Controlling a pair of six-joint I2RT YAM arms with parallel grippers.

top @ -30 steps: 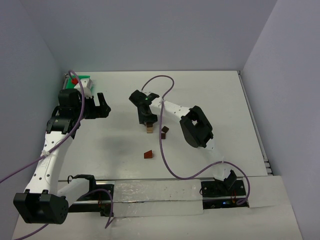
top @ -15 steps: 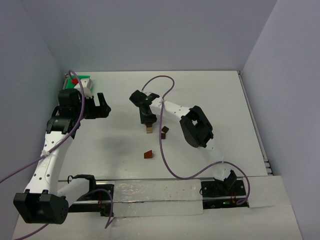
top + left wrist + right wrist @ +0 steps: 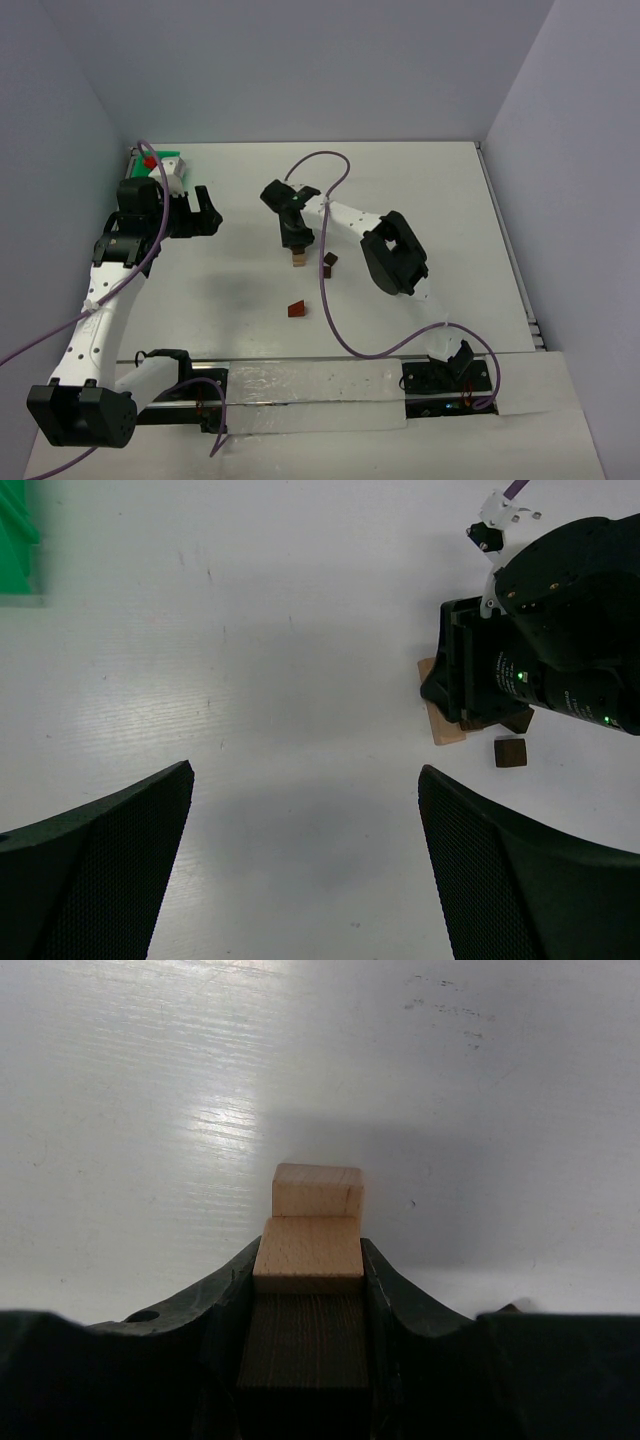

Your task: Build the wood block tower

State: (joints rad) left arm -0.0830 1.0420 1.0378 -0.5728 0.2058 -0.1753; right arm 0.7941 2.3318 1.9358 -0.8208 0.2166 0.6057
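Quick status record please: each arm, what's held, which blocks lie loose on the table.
left gripper: jaws open, empty, near the green tray
right gripper: jaws shut on dark block, mid-table
with it: two tan pieces beyond; stacking unclear
loose: two dark cubes, reddish wedge

Light falls soft and even from above on the white table (image 3: 450, 200), so my arms cast only faint grey shadows there. In my right wrist view, streaky glare lies upper left, a soft shadow spreads beyond the tan block (image 3: 308, 1255), and my right fingers (image 3: 225, 1310) are nearly black. My left fingers (image 3: 90, 870) are dark too, their mesh crisp.
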